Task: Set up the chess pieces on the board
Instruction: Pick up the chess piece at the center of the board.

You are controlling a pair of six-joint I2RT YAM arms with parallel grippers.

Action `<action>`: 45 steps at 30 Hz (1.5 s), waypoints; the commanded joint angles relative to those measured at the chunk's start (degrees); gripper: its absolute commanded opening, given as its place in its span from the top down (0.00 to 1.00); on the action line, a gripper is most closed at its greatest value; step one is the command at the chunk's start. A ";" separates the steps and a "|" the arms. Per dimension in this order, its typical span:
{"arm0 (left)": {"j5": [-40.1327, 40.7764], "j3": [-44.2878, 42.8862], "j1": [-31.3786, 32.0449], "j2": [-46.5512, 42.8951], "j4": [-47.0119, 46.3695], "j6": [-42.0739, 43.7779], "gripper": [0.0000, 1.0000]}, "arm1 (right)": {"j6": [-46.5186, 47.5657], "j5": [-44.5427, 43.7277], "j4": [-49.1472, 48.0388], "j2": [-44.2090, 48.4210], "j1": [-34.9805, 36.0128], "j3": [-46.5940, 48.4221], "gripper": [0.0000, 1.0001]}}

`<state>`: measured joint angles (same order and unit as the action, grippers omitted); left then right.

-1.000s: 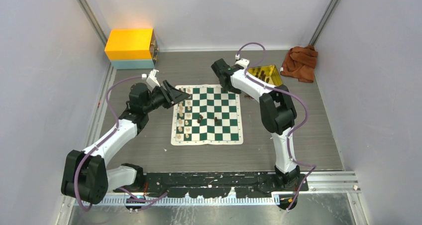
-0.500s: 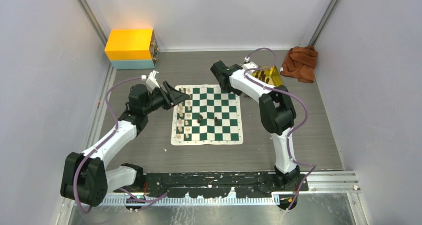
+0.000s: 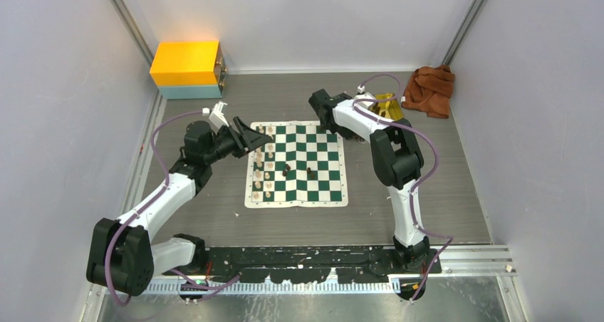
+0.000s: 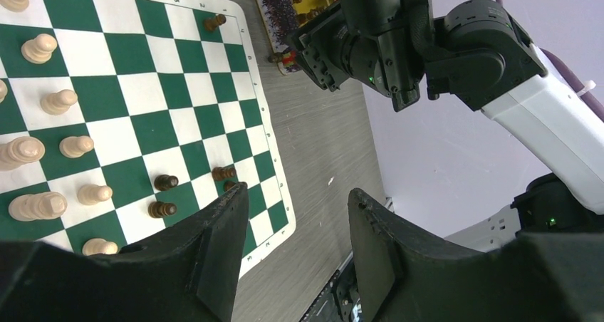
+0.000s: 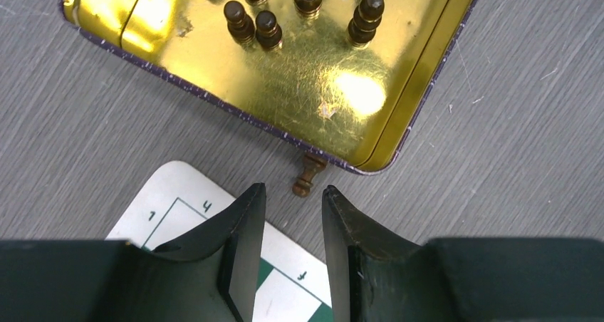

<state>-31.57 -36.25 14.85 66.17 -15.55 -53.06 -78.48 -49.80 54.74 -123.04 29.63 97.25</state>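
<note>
1. The right gripper (image 5: 293,189) is seen with jaws spread and nothing held. It hangs low over the grey wood-grain table (image 5: 498,122), between a corner of the green-and-white checked roll-up board (image 5: 181,211) and the shiny gold rectangular tray (image 5: 320,69).
2. The likely target is the small brown turned chess piece (image 5: 308,175). It lies on its side on the table, at the tray's near rim and off the board.
3. Key relation: the piece sits just ahead of the fingertips, nearly on the midline. Its long axis runs from the tray rim toward the gripper, so the jaws would close across its width. A short advance and descent is judged sufficient.
4. More dark brown pieces (image 5: 255,28) are stood upright in the tray.
5. The left gripper (image 4: 298,192) is seen with jaws apart and empty, over the board by the cream-tan pieces (image 4: 58,101). It is well apart from the fallen piece, so the right arm is nearer.
</note>
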 commanded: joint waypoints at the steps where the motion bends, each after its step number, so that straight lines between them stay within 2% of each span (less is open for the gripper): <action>1: -1.21 0.02 -0.35 -0.55 -2.70 1.12 0.45 | -2.06 -2.09 -1.35 -0.62 -0.89 0.29 0.59; 21: -1.65 0.21 -0.39 3.27 -6.15 0.63 0.46 | -1.07 1.04 -2.25 -4.48 -2.14 1.67 0.60; 26: -1.63 0.25 -0.44 3.45 -6.16 0.67 0.46 | -0.98 1.96 -3.11 -4.53 -2.18 0.98 0.71; 30: -1.65 0.26 -0.38 3.37 -6.16 0.67 0.46 | -0.65 2.16 -3.54 -4.19 -2.12 0.50 0.86; 32: -1.63 0.29 -0.36 3.35 -6.16 0.67 0.46 | -0.35 2.32 -3.86 -3.78 -2.14 0.27 0.97; 33: -1.63 0.30 -0.38 3.35 -6.16 0.61 0.46 | -0.05 2.41 -4.12 -3.47 -2.14 0.10 0.99; 45: -1.57 0.22 -0.42 3.15 -6.17 0.24 0.46 | 13.65 6.16 -15.18 4.67 -0.06 -5.18 0.99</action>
<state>-32.16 -36.14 14.85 69.69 -18.59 -53.21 -70.67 -44.77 45.69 -125.34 28.10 93.41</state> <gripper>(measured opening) 0.544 0.116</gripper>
